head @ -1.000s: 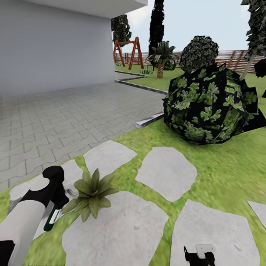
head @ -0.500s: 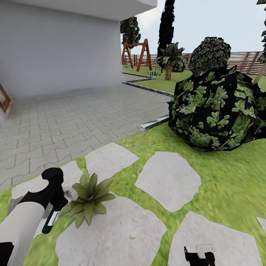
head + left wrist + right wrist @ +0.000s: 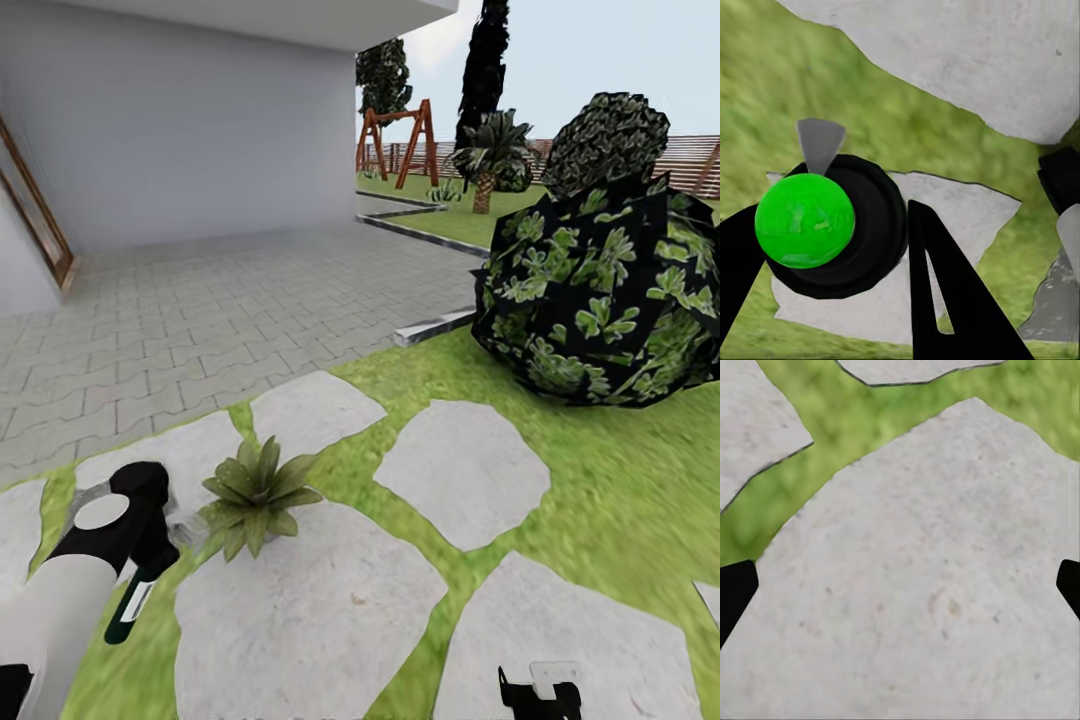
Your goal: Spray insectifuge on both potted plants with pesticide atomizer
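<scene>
I'm looking at a home garden: a lawn (image 3: 620, 470) set with stepping stones (image 3: 465, 470), a paved yard (image 3: 230, 300) against a grey house wall (image 3: 180, 120), a wooden swing frame (image 3: 398, 140), a palm (image 3: 490, 150), dark bushes (image 3: 600, 290) and a slatted fence (image 3: 695, 160) behind.

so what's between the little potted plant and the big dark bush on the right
In the head view, a grey stepping stone and open grass lie between the potted plant and the bush; nothing else stands there.
</scene>
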Tool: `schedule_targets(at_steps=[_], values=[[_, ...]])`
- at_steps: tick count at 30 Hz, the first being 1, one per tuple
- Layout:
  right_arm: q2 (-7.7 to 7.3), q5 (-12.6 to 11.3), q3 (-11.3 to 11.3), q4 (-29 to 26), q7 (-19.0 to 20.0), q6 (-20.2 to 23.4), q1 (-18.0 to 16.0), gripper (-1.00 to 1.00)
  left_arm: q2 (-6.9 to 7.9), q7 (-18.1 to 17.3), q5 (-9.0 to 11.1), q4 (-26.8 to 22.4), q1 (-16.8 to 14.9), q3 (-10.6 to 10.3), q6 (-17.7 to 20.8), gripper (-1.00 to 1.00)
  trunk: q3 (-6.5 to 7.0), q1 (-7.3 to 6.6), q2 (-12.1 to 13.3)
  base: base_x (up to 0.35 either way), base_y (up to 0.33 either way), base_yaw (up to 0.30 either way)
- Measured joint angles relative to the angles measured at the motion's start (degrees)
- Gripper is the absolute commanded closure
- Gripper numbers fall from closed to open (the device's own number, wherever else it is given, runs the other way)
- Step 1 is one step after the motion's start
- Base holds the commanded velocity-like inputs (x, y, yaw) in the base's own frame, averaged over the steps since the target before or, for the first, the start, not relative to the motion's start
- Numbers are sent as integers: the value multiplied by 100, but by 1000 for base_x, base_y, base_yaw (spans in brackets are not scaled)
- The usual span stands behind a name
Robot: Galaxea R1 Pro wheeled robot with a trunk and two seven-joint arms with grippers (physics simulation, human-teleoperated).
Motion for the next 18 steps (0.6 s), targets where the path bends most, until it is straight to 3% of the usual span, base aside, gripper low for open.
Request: schedule_targets(at_steps=[5, 8, 12, 16, 18], values=[[0, 0, 0, 0, 0, 1, 0, -100, -74, 275, 61, 13, 166, 7, 63, 100, 1, -4, 0, 263, -19, 279], [0, 0, 1, 0, -2, 1, -1, -100, -201, 304, 65, 22, 294, 4, 66, 100, 1, -4, 0, 252, -190, 245], [0, 0, 1, 0, -2, 0, 0, -100, -371, 314, 56, 23, 319, 7, 73, 100, 1, -2, 0, 95, -293, 39], [-1, 0, 1, 0, -2, 0, 0, -100, -389, 337, 18, 28, 324, 21, 74, 100, 1, -1, 0, 10, -311, 5], [0, 1, 3, 3, -2, 0, 0, -100, -381, 514, 26, 28, 332, 29, 73, 100, 1, 0, 0, 1, -312, 85]])
